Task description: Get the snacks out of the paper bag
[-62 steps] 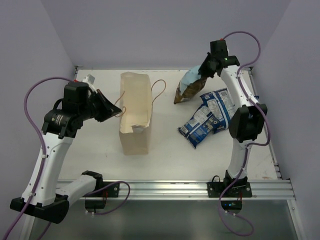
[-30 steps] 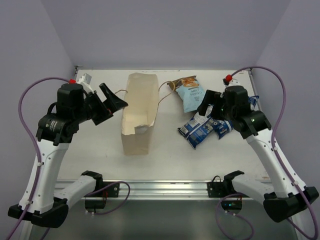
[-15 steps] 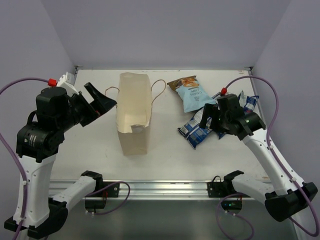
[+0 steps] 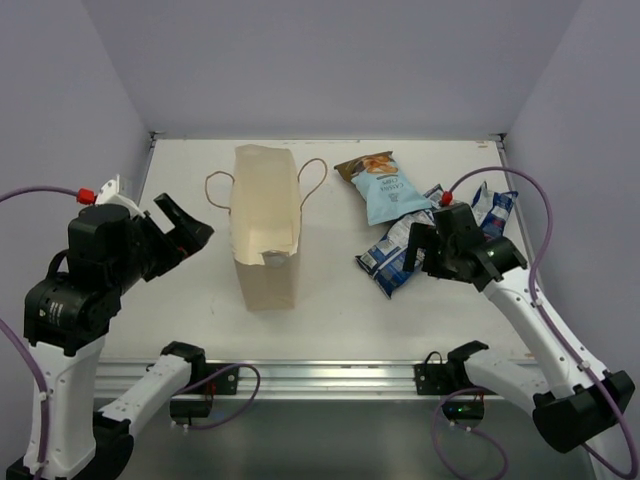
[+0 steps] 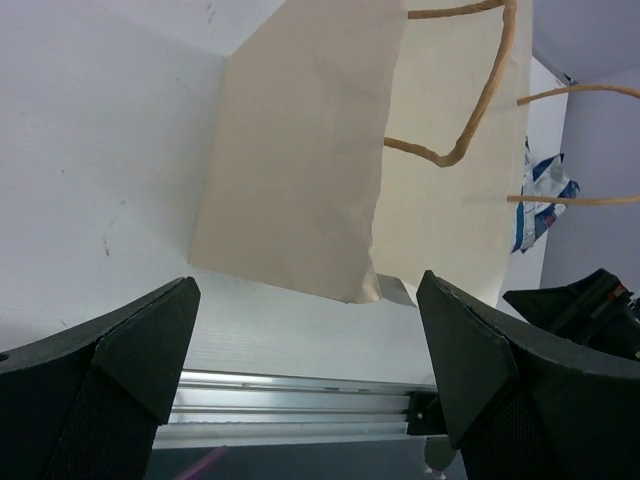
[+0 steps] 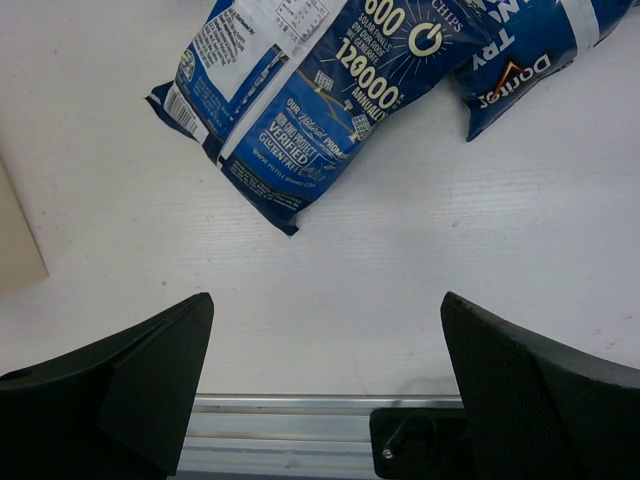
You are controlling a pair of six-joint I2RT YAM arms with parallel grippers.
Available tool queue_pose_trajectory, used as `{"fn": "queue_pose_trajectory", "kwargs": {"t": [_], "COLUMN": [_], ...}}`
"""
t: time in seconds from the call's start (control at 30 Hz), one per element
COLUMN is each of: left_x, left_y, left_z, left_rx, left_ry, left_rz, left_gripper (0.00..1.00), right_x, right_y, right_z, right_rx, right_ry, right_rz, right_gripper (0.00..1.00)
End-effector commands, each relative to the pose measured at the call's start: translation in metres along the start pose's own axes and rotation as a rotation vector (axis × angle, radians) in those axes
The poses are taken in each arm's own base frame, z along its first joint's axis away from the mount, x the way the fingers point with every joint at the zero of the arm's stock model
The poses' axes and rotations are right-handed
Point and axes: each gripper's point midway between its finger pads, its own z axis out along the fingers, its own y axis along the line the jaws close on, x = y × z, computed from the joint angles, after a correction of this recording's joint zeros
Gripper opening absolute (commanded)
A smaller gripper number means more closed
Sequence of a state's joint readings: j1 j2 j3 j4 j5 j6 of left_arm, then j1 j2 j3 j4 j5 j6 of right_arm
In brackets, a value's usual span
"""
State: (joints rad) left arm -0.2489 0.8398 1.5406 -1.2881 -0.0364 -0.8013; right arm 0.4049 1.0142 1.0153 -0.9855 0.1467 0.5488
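The tan paper bag (image 4: 266, 235) stands upright in the middle of the table with its cord handles (image 4: 315, 180) spread at the far end. Right of it rest the snacks: a light blue chip bag (image 4: 384, 188) and dark blue packets (image 4: 393, 262). My left gripper (image 4: 188, 228) hovers open left of the bag, which fills the left wrist view as the paper bag (image 5: 300, 170). My right gripper (image 4: 418, 250) hangs open over the near edge of the dark blue packets (image 6: 310, 90), with nothing between its fingers. What the bag contains is hidden.
Another dark blue packet (image 4: 492, 205) lies near the right wall, seen too as a packet (image 6: 520, 50) in the right wrist view. A metal rail (image 4: 340, 375) runs along the table's near edge. Purple walls close in the back and both sides.
My left gripper has drawn back to the left and nearer, away from the bag's handle. The right gripper has shifted slightly nearer over the dark blue packets. The bag stays put, and the light blue chip bag has gone from my right gripper to the table.
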Motion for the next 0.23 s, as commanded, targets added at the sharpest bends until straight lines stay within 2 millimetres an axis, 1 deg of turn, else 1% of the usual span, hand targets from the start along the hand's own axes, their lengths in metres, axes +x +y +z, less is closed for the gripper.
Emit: {"fn": "queue_pose_trajectory", "kwargs": {"t": [0.0, 0.07, 0.1, 0.13, 0.17, 0.2], "left_x": [-0.005, 0.003, 0.013, 0.019, 0.029, 0.034], "left_y": [0.013, 0.016, 0.022, 0.025, 0.032, 0.033], "left_z": [-0.011, -0.013, -0.006, -0.008, 0.0, 0.002], "left_rx": [-0.046, -0.032, -0.05, -0.045, -0.063, -0.064], "left_ry": [-0.059, -0.051, -0.023, -0.019, 0.011, 0.021], "left_rz": [-0.026, -0.053, -0.086, -0.101, -0.115, -0.135], "left_gripper": [1.0, 1.0, 1.0, 1.0, 1.0, 1.0], "right_x": [-0.002, -0.002, -0.001, -0.001, -0.001, -0.001], "right_y": [-0.007, -0.005, -0.006, -0.007, -0.007, -0.006], "right_z": [0.0, -0.004, -0.004, -0.004, -0.007, -0.006], "right_rx": [0.012, -0.008, -0.003, -0.006, -0.015, -0.023], "right_ry": [-0.049, -0.058, -0.061, -0.064, -0.073, -0.072], "right_rz": [-0.014, -0.003, 0.007, 0.022, 0.028, 0.031], "right_gripper": [0.99, 0.99, 0.99, 0.99, 0.99, 0.99]}}
